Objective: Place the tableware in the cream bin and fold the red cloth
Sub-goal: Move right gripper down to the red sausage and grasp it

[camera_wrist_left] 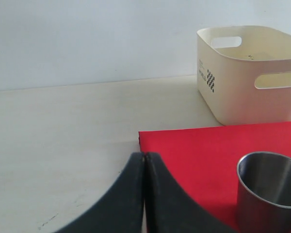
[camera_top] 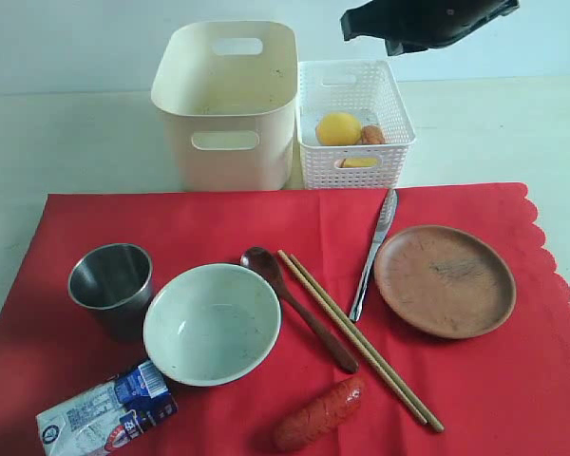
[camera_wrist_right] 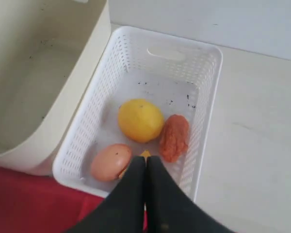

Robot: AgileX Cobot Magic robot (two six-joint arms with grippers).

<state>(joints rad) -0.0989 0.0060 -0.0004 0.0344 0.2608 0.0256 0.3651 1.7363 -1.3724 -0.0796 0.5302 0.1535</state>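
A pale surface is backed by a plain light wall. One red cloth is spread flat over the surface, its scalloped edge at the right of the exterior view. Two containers are stood just beyond its far edge: one cream bin and, just beside it on the right, one white perforated basket.

All the tableware is laid on the cloth, outside the bin. One round reddish-brown plate is placed at the right, one pale speckled bowl near the middle, and one steel cup upright just to the left of the bowl. Between bowl and plate, one dark brown spoon, two wooden chopsticks side by side and one silver table knife are laid at a slant.

One milk carton is lying just beside the bowl at the near left, and one sausage near the chopsticks' near ends.

In the basket, one lemon, one egg and one reddish lump are seen, with a yellow piece partly hidden.

The right jaws are held together above the basket, nothing between them. The left jaws are likewise pressed together, well above the bare surface beside the cloth's corner.
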